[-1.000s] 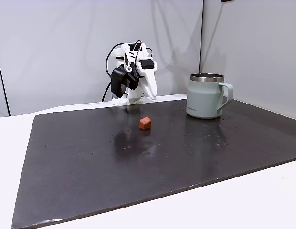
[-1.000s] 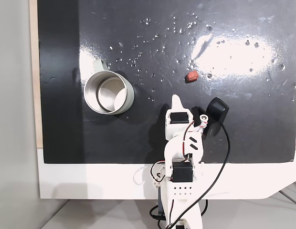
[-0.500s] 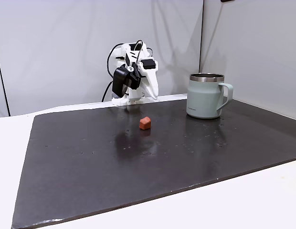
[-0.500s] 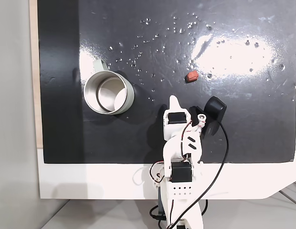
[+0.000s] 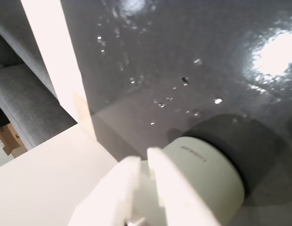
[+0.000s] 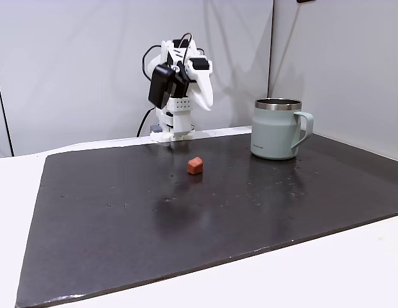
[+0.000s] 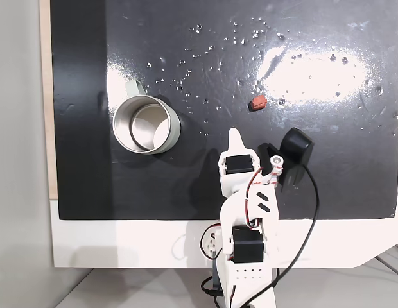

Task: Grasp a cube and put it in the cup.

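Just cube beyond end effector, apart.

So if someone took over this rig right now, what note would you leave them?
Gripper: raised above the mat near the arm's base, holding nothing; fingers look close together in the wrist view, so probably shut, though I can't be sure.
Cube: lying on the dark mat, in front of the arm, untouched.
Cup: upright on the mat, apart from the cube; in the top-down fixed view it looks empty.
Done: nothing yet.
Left: reach down to the cube, grasp it, carry it across to the cup and drop it in.
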